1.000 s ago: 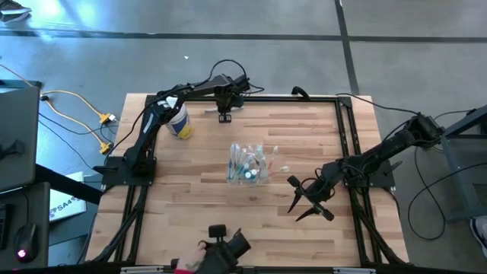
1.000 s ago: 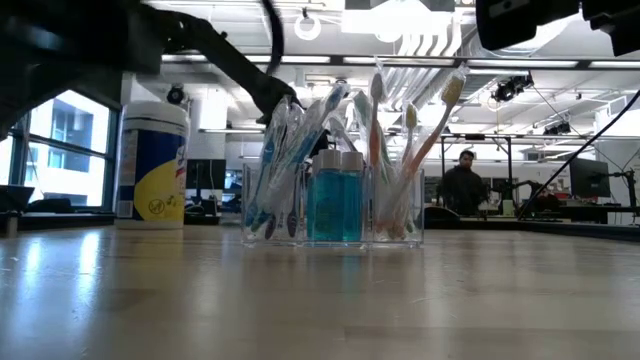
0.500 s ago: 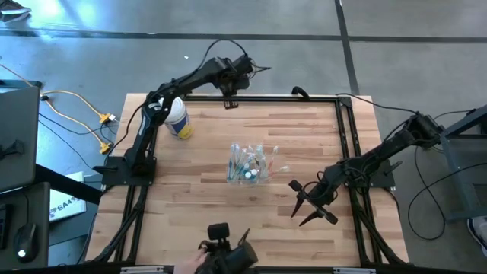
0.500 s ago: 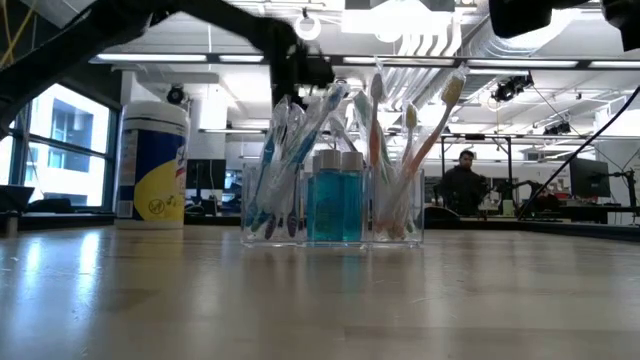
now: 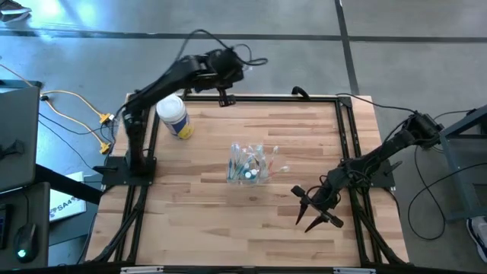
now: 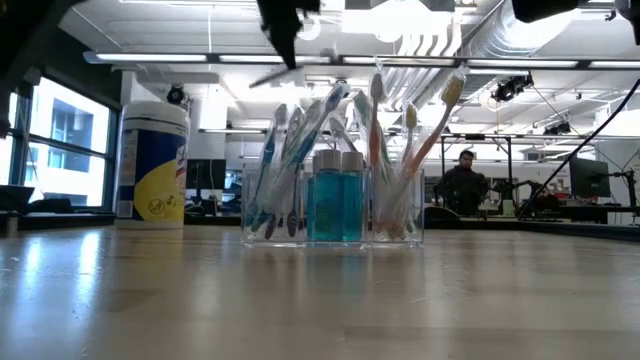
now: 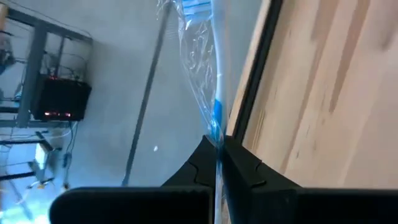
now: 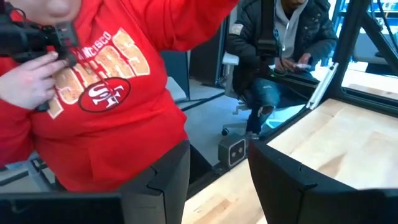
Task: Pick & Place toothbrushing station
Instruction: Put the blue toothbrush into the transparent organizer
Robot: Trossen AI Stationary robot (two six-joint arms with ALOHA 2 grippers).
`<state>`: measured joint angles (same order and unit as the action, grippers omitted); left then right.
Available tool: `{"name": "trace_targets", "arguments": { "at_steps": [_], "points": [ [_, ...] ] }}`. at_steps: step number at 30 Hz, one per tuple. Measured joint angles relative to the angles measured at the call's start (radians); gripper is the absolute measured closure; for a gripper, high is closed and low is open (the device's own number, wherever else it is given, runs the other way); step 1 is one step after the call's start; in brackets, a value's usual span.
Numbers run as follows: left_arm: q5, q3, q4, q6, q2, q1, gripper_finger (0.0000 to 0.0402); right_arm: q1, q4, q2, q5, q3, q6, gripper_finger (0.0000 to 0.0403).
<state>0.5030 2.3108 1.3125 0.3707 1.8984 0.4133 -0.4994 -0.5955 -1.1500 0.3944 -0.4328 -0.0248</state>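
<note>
From above, the left gripper (image 5: 223,97) is being held past the table's far edge, well apart from the clear cup (image 5: 249,164) of toothbrushes (image 5: 242,157) standing mid-table; the right gripper (image 5: 316,215), nearer, is hanging half spread and empty. At table height, the brush handles are being seen leaning upright. In the left wrist view, a wrapped blue toothbrush (image 7: 208,68) is being pinched, pointing straight forward.

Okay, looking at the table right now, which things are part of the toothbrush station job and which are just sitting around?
Part of the job:
clear cup
toothbrushes standing in it
blue wrapped toothbrush pinched in the left gripper

Just lying about:
white-lidded canister with yellow label
yellow cables beside the table
</note>
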Motion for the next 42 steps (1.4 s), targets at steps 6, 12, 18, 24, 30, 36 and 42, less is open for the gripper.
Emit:
{"name": "trace_targets", "arguments": {
  "at_steps": [6, 12, 18, 24, 30, 36, 42],
  "points": [
    [-0.106, 0.001, -0.030, -0.176, -0.128, -0.102, 0.0400, 0.001, -0.009, 0.000, 0.001, 0.000, 0.005, 0.0247],
    [-0.176, 0.000, -0.054, -0.334, -0.172, -0.242, 0.0400, 0.001, -0.009, 0.000, 0.002, 0.000, 0.004, 0.0247],
    [-0.030, 0.000, -0.022, -0.356, -0.168, -0.400, 0.0400, -0.027, -0.003, 0.000, 0.002, 0.000, 0.002, 0.0247],
    [0.155, -0.010, 0.180, -0.533, -0.223, -0.502, 0.0400, -0.059, 0.020, -0.001, 0.002, 0.000, -0.001, 0.0247],
    [0.298, -0.211, 0.185, -0.729, -0.395, -0.660, 0.0400, -0.083, 0.023, -0.001, -0.002, 0.000, -0.001, 0.0247],
    [0.410, -0.665, -0.110, -0.853, -0.624, -0.813, 0.0400, -0.111, 0.018, -0.001, -0.048, 0.000, 0.001, 0.0247],
    [0.429, -1.198, -0.781, -0.783, -0.793, -0.893, 0.0400, -0.132, -0.002, -0.001, -0.127, 0.000, 0.001, 0.0247]
  ]
}}
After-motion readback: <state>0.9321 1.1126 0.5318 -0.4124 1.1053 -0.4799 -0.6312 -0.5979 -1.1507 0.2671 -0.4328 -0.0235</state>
